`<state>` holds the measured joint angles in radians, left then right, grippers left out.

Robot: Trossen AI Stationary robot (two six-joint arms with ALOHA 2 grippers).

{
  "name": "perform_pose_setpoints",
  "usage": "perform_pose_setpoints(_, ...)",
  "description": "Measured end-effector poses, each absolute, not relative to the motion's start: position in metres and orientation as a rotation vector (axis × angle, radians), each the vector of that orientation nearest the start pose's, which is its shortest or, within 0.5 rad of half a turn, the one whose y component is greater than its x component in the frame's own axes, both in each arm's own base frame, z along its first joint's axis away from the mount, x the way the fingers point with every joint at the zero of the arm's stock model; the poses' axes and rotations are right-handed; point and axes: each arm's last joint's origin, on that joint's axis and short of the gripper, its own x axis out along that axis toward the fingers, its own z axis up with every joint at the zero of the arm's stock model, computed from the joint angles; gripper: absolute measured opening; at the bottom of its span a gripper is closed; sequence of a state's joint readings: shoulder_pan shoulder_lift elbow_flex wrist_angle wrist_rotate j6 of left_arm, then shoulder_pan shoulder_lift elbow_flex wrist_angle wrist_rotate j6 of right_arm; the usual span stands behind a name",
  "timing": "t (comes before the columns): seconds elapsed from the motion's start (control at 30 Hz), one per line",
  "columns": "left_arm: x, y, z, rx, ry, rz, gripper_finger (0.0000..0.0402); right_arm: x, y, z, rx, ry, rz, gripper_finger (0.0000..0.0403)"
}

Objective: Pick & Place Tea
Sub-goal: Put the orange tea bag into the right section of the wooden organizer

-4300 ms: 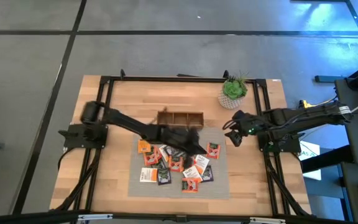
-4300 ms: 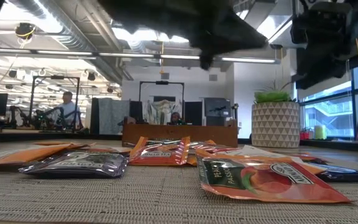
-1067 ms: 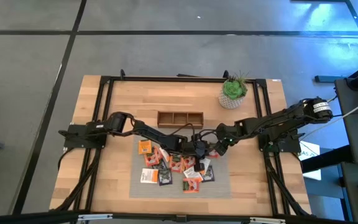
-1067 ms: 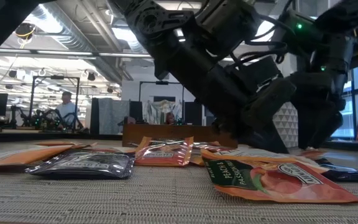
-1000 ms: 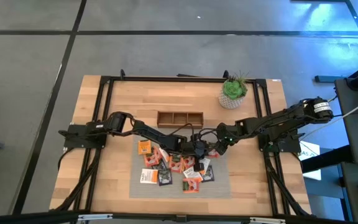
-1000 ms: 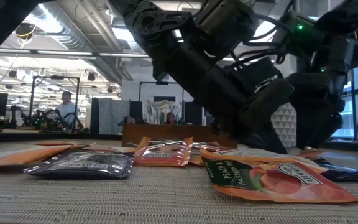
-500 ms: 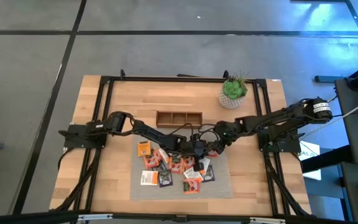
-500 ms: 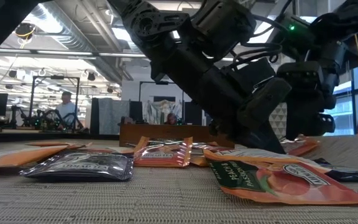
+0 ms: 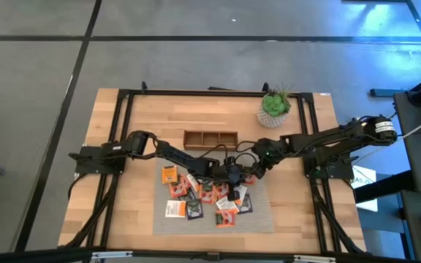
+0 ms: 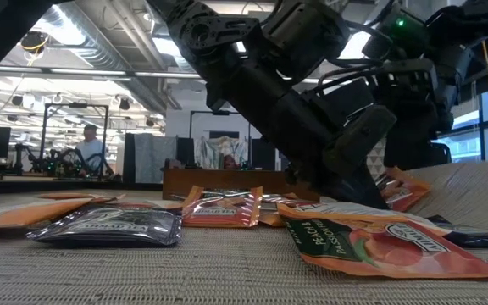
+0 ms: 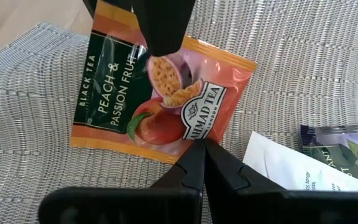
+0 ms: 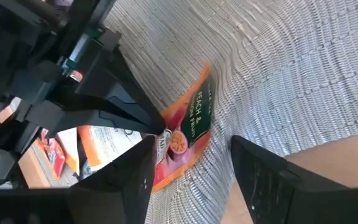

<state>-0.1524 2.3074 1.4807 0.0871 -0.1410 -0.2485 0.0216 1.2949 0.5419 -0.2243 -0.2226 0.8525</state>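
Observation:
Several tea sachets point(image 9: 203, 193), orange, black and white, lie scattered flat on a grey woven mat point(image 9: 263, 219). One orange peach sachet point(image 11: 160, 93) point(image 12: 185, 130) lies at the mat's right side, tipped up on a raised hump of mat point(image 10: 473, 191). My left gripper point(image 11: 202, 146) point(image 9: 241, 174) is shut at that sachet's near corner. My right gripper point(image 12: 191, 142) point(image 9: 258, 164) is open just right of it, its fingers standing on either side of the sachet's far end. The wooden tray point(image 9: 210, 137) stands beyond the mat. My left gripper has its shut fingertips on the orange sachet's corner point(image 11: 194, 140), coming in low from the table's left, and the tips hide the corner itself. The sachet lies tilted on the raised mat. My right gripper: one finger point(image 11: 160, 28) overlaps the sachet's far edge, and I cannot tell whether it touches sachet or mat.
A potted plant point(image 9: 274, 107) stands at the table's far right. A white sachet point(image 11: 291, 165) and a dark one point(image 11: 347, 140) lie close beside the left fingertips. Another orange sachet point(image 10: 379, 246) and a black one point(image 10: 108, 224) lie near the low camera. Bare wood surrounds the mat.
My right gripper has moved toward the table's left and slightly toward the near edge, closer to the left gripper. The mat's right part has risen into a hump, and the orange sachet there has tipped up with it.

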Motion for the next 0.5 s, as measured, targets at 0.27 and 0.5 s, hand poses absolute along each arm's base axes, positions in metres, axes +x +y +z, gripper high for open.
perform_pose_setpoints(0.27, 0.4737, -0.0687, 0.0944, -0.130, 0.728, 0.078, 0.0002, 0.2209, 0.0088, 0.1534, 0.735, 0.999, -0.224, 0.0209)
perform_pose_setpoints(0.5, 0.4736, -0.0689, 0.0943, -0.130, 0.728, 0.076, 0.0002, 0.2237, 0.0084, 0.1456, 0.709, 1.025, -0.241, 0.0209)
